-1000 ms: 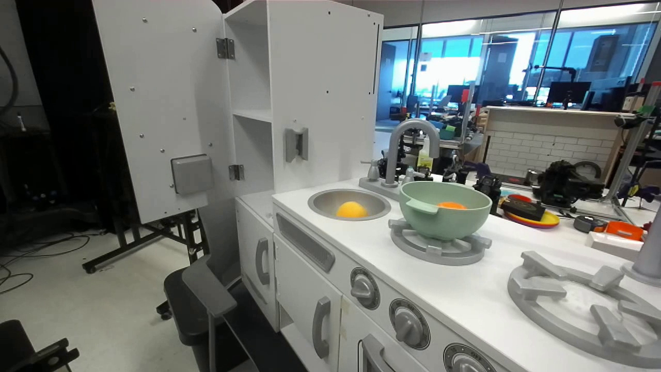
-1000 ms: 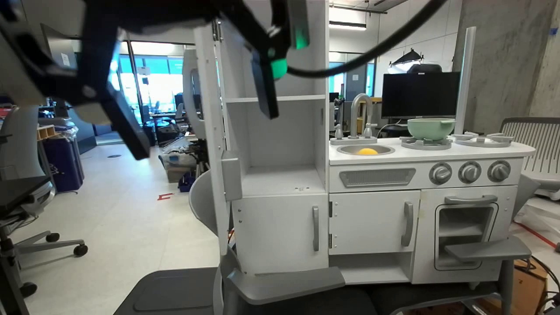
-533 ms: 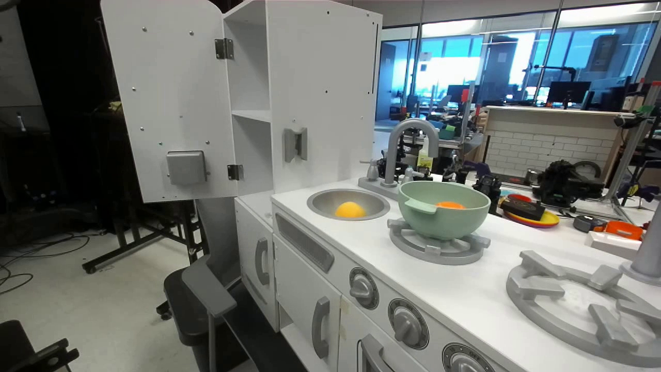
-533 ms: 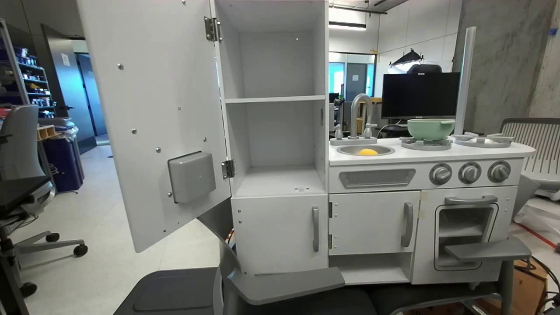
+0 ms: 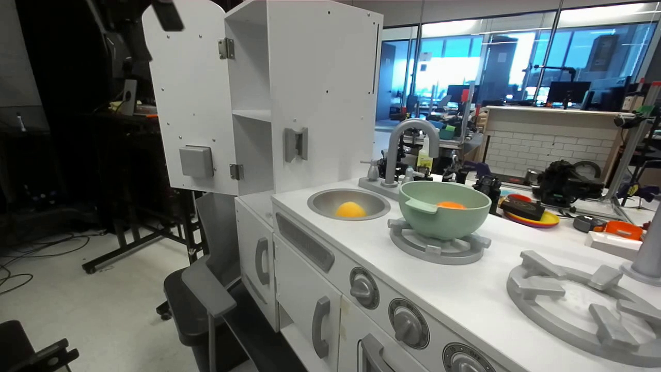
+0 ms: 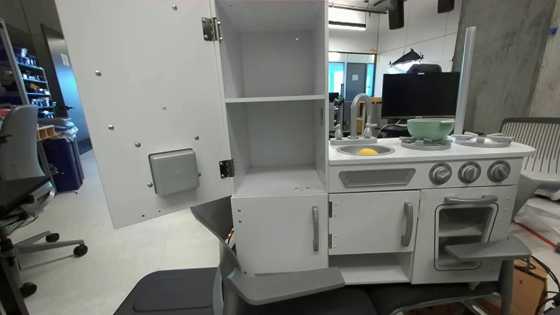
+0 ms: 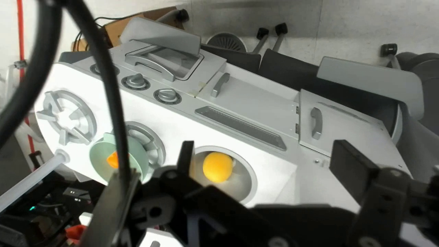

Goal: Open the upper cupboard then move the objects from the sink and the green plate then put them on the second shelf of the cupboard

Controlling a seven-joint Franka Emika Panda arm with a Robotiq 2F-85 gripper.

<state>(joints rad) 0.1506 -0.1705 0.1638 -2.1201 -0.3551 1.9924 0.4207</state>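
Hiding part of green bowl [image 7: 137, 156], black cable [image 7: 106, 75], upper cupboard [image 6: 280, 131] cropped.

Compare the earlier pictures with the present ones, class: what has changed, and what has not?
The door of the cupboard has swung wider open. In an exterior view, the gripper has gone from in front of the cupboard to the picture's top edge, on the counter's side; it stands open, with nothing taken hold of. Unchanged: yellow piece in the sink, orange piece in the bowl, bowl on its burner.
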